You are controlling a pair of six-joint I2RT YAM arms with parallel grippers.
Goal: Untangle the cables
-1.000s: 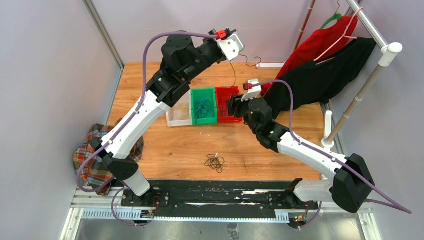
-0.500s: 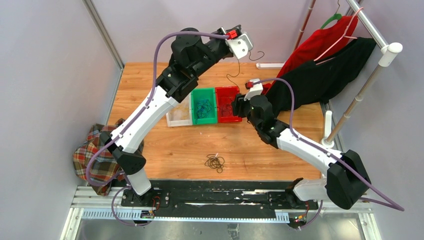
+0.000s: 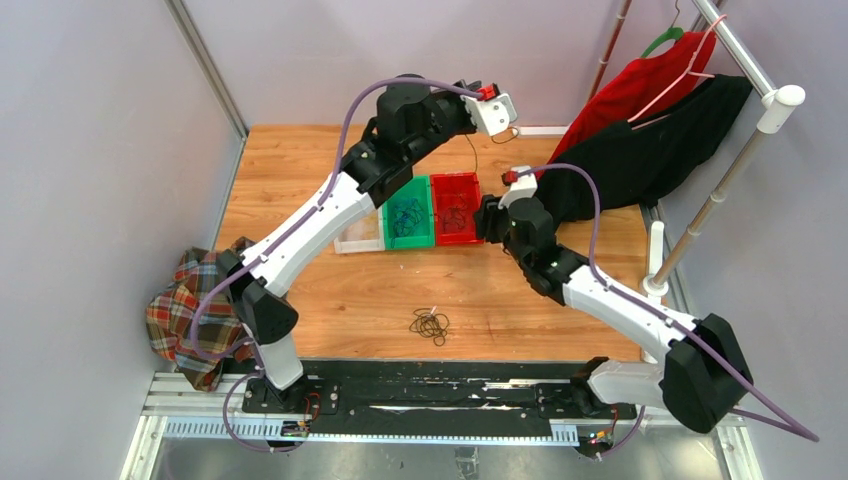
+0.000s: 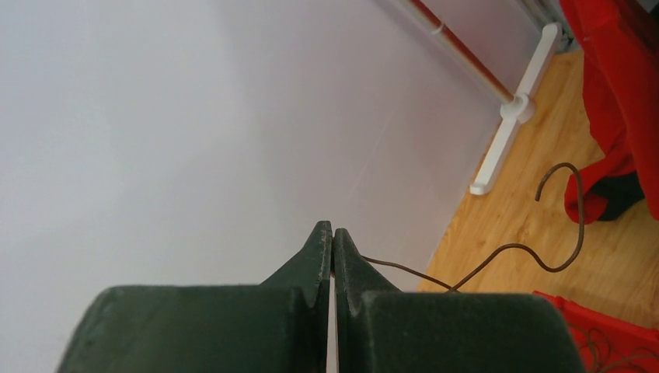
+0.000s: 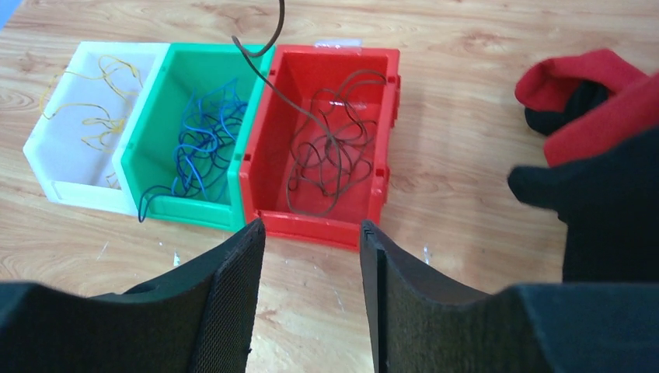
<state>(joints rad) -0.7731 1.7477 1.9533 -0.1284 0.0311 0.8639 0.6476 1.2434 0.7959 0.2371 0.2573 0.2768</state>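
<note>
The left gripper (image 4: 332, 238) pinches a dark cable (image 4: 509, 246) curling rightward.

The dark wire (image 5: 280, 14) rising from the red bin (image 5: 311, 224) is cut off by the top edge of the right wrist view. From above, the white bin (image 3: 355, 243), second to the left of the red bin, is partly hidden under the left arm (image 3: 320, 215). The black coil (image 3: 431, 324) in front of the red bin is large enough for several of its loops to be told apart.
</note>
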